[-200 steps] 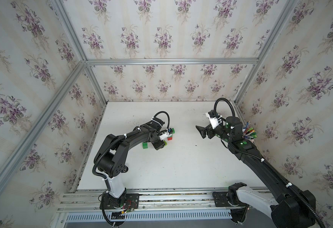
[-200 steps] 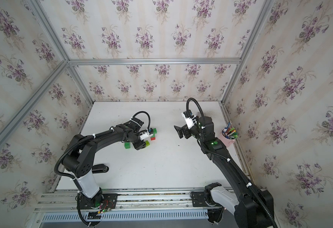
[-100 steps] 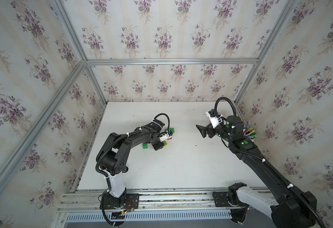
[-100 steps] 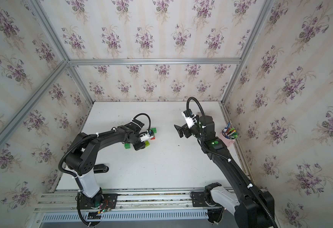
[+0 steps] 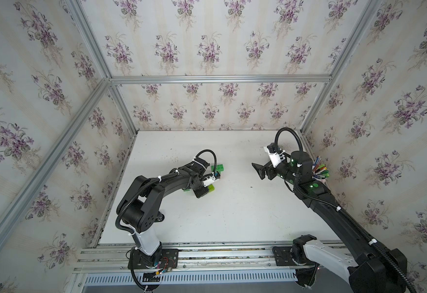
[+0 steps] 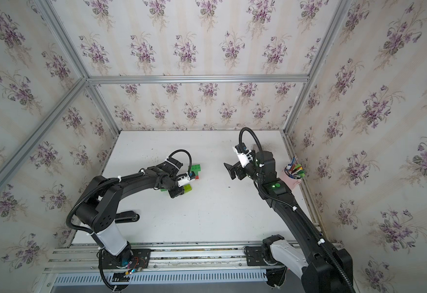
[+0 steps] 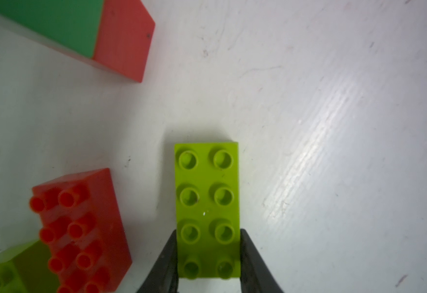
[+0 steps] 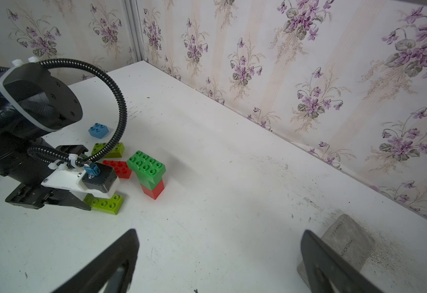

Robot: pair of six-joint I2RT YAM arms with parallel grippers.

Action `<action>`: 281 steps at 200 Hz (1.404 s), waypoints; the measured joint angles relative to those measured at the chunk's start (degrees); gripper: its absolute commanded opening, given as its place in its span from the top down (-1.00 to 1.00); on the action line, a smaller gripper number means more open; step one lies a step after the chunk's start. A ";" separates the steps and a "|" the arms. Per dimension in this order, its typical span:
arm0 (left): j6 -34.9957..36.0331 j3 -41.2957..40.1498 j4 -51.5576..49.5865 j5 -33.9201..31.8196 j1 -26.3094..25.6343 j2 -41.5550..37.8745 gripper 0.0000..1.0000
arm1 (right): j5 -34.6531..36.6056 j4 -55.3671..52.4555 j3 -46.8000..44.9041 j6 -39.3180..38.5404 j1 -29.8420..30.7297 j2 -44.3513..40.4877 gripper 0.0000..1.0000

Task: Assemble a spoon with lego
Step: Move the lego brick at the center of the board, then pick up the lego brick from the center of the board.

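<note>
Narrowed since a second ago, left claw (image 7: 208,234) pinches the lime brick (image 7: 207,197) by its end, a red brick (image 7: 80,228) just beside it. The right claw (image 8: 218,232) is spread

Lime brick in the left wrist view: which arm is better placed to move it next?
Left: the left gripper is shut on the lime brick; the right gripper hangs open well apart, by the grey block.

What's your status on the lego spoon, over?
Left gripper shut on lime brick, flat on table. Right gripper open, empty, aloft. Green-and-red stack stands nearby, unfinished. Nothing in the way.
</note>
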 measured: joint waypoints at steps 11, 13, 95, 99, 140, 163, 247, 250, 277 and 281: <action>0.07 -1.03 0.09 0.52 -0.96 -1.09 0.48 | -1.09 -0.50 -0.46 -1.53 0.00 -0.22 -0.97; 0.09 -1.25 0.15 0.63 -1.16 -1.36 0.47 | -1.42 -0.66 -0.55 -1.88 0.00 -0.26 -0.97; 3.93 -3.08 -0.70 5.90 -7.87 -3.04 0.11 | -13.16 -6.45 -5.22 -17.55 1.29 -0.17 -0.94; 4.07 -2.89 -0.85 6.01 -7.91 -2.86 0.08 | -13.25 -6.51 -5.38 -17.97 1.64 -0.04 -0.94; 5.16 -2.01 -1.57 6.64 -8.02 -3.17 -0.16 | -13.05 -8.44 -5.88 -22.21 6.23 3.61 -0.93; 5.46 -2.58 -1.88 6.75 -7.80 -6.32 -0.17 | -11.37 -10.60 -3.76 -24.00 9.64 7.72 -0.89; 2.32 -15.23 -4.85 -2.89 1.01 -33.42 -0.21 | -4.72 -17.66 9.62 -28.65 24.37 26.45 -0.53; 2.29 -15.63 -5.11 -3.23 1.36 -34.51 -0.21 | -4.55 -17.77 9.97 -28.65 24.59 26.99 -0.52; 1.92 -18.69 -7.30 -5.46 2.97 -43.95 -0.24 | -3.06 -19.43 13.99 -28.46 27.28 32.98 -0.36; 1.92 -18.93 -7.58 -5.46 3.32 -45.20 -0.24 | -2.93 -19.58 14.58 -28.39 27.67 33.86 -0.34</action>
